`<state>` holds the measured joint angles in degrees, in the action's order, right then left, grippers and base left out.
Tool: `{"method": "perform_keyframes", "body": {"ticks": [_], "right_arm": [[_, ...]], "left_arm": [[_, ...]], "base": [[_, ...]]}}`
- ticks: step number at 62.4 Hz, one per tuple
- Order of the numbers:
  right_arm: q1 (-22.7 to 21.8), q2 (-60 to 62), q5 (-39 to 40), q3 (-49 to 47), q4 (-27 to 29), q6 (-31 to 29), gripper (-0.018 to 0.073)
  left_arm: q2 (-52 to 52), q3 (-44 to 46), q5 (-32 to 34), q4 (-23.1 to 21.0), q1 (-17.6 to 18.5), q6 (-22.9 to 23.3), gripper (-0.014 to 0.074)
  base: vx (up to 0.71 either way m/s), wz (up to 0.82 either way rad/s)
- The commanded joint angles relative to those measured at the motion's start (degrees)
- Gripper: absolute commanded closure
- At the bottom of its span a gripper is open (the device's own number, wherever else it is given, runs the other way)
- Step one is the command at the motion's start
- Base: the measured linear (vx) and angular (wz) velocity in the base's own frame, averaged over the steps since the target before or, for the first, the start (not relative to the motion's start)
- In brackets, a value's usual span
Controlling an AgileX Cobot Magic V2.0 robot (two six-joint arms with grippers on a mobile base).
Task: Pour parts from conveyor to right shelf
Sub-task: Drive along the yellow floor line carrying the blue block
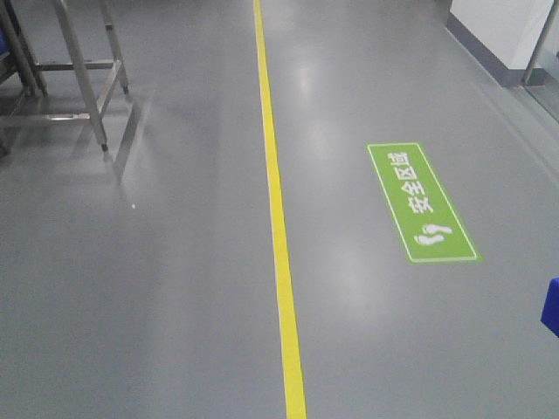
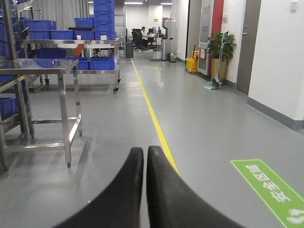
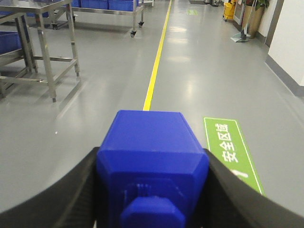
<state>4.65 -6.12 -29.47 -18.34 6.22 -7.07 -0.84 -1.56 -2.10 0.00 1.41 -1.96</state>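
My right gripper (image 3: 152, 164) is shut on the blue cube block (image 3: 151, 159), its stud facing the camera, held above the grey floor. A blue corner of the block (image 1: 550, 307) shows at the right edge of the front view. My left gripper (image 2: 145, 156) is shut and empty, pointing down the aisle. Steel racks with blue bins (image 2: 97, 61) stand far down the aisle on the left; I cannot tell which one is the right shelf. The conveyor is out of view.
A yellow floor line (image 1: 278, 218) runs down the aisle. A green floor sign (image 1: 422, 202) lies right of it. A steel table frame (image 1: 83, 70) stands at the left, also in the left wrist view (image 2: 42, 95). A wall (image 2: 280, 61) runs along the right.
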Motion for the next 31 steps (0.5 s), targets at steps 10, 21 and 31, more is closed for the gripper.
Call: {"method": "perform_keyframes", "body": {"ticks": [10,21,31], "right_arm": [[-0.35,-0.68,4.61,-1.49,0.16,-0.34,0.0564],[-0.35,-0.68,4.60,-1.49,0.16,-0.34,0.0564],[-0.35,-0.68,4.55,-1.49,0.16,-0.34,0.0564]], "left_arm": [[-0.72,-1.77,4.39,0.00,0.09,0.49,0.0602],[-0.72,-1.77,4.39,0.00,0.09,0.49,0.0602],[-0.72,-1.77,4.39,0.00,0.09,0.49,0.0602]], "base": [[0.75,-0.01],[0.76,0.06],[0.76,0.09]]}}
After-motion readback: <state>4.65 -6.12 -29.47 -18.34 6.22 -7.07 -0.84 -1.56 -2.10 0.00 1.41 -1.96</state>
